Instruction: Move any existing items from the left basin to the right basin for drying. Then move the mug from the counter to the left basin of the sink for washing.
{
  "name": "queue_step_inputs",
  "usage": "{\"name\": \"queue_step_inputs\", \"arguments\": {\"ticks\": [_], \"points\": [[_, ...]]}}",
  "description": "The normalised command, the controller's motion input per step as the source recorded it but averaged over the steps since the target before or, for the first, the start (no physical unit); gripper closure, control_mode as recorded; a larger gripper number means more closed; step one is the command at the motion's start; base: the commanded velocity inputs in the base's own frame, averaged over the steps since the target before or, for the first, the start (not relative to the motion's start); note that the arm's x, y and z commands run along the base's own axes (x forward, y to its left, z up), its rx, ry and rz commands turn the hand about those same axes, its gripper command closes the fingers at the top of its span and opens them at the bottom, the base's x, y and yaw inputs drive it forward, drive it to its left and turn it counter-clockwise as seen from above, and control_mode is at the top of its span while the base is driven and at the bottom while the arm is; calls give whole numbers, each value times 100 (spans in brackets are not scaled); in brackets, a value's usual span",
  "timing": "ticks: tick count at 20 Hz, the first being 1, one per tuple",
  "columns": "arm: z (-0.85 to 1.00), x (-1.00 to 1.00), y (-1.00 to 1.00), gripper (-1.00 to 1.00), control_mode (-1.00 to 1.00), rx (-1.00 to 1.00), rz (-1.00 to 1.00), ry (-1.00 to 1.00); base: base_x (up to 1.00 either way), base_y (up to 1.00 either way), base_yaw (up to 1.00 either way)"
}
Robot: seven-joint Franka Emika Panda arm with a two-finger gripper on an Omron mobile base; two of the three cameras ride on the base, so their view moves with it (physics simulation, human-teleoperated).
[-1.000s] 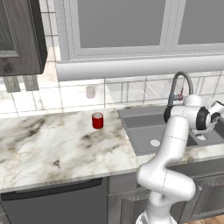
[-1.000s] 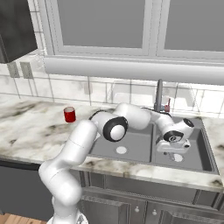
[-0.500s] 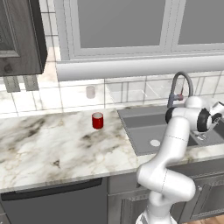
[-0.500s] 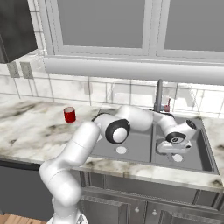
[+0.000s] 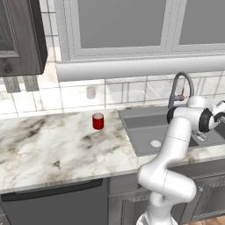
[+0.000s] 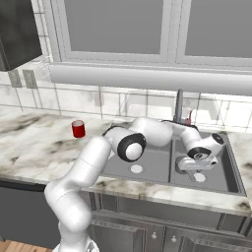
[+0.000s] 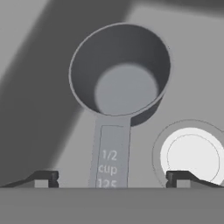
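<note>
Hand view has the gripper (image 7: 111, 178) spread wide, fingertips (image 7: 46, 177) either side of the measuring cup's (image 7: 120, 74) flat handle, not touching it. And the cup sits upright on the grey basin floor, a pale drain disc (image 7: 192, 156) just beside it. Right base view puts the gripper (image 6: 196, 165) low over the right basin (image 6: 224, 172); the red mug (image 6: 78, 128) waits on the counter (image 6: 34, 145), well apart.
</note>
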Motion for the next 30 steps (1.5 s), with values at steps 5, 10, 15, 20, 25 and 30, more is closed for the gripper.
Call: {"name": "queue_step_inputs", "arguments": {"ticks": [5, 10, 15, 20, 25, 30], "points": [[40, 0, 1, -100, -100, 0, 0, 0, 0, 0, 0], [44, -2, 9, -100, -100, 0, 0, 0, 0, 0, 0], [44, -6, 29, -100, -100, 0, 0, 0, 0, 0, 0], [40, -14, 44, -100, -100, 0, -1, 0, 0, 0, 0], [33, -26, 43, -100, -100, 0, -4, 0, 0, 0, 0], [36, -37, 30, -100, -100, 0, -8, 0, 0, 0, 0]]}}
